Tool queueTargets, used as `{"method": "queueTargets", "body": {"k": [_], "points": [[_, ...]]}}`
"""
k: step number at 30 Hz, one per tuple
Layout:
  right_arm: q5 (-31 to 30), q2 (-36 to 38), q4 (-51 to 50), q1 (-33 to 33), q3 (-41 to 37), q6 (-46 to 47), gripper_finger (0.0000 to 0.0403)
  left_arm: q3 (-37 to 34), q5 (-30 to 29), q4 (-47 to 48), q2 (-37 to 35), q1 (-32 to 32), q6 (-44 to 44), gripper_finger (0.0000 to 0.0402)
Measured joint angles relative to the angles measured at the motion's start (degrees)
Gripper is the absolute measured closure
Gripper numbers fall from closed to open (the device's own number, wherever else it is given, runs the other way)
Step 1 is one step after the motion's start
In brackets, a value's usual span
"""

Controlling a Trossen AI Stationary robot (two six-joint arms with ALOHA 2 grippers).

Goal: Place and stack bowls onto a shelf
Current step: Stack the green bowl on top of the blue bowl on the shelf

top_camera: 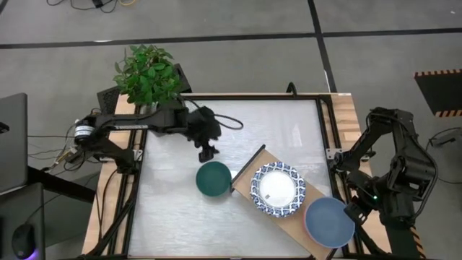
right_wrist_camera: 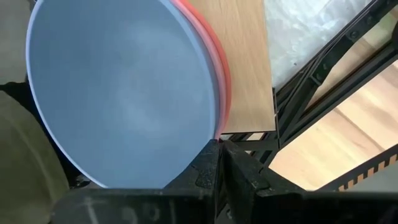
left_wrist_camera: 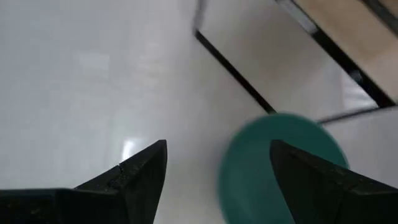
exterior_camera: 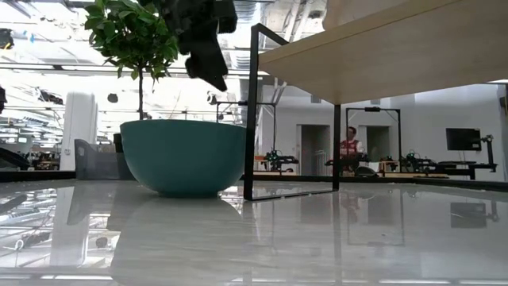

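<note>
The left gripper (top_camera: pixel 207 153) hangs spread and empty, the green bowl (top_camera: pixel 214 178) on the table just below it beside the shelf (top_camera: pixel 249 170). The right gripper (right_wrist_camera: pixel 221 149) is clenched on the blue bowl (top_camera: pixel 329 222), stacked at the shelf's far end.

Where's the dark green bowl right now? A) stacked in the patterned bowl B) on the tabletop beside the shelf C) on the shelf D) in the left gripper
B: the dark green bowl sits on the tabletop beside the shelf, with the open left gripper above it.
</note>
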State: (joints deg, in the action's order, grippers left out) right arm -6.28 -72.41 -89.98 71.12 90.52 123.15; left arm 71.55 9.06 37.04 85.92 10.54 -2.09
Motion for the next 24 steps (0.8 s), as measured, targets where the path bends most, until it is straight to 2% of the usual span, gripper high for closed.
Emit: {"method": "queueTargets", "body": {"k": [7, 9, 13, 17, 24], "points": [[0.2, 0.01, 0.14, 0.0, 0.0, 0.28, 0.0355, 0.0, 7.94, 0.94, 4.78, -0.14, -0.21, 0.0135], [0.22, 0.01, 0.15, -0.01, 0.0, 0.3, 0.0355, 0.0, 8.68, 1.2, 5.65, -0.1, 0.87, 0.0135], [0.31, 0.01, 0.19, 0.0, 0.0, 0.4, 0.0354, 0.0, 8.57, 2.03, 6.16, -0.3, 3.55, 0.0135], [0.33, 0.01, 0.21, -0.01, 0.0, 0.42, 0.0354, -1.32, 5.2, 1.9, 6.08, -0.86, 4.9, 0.0135], [0.35, 0.01, 0.2, 0.0, 0.0, 0.19, 0.0354, -5.4, 2.93, -1.27, 6.09, -3.39, 1.46, 0.0135]]}}
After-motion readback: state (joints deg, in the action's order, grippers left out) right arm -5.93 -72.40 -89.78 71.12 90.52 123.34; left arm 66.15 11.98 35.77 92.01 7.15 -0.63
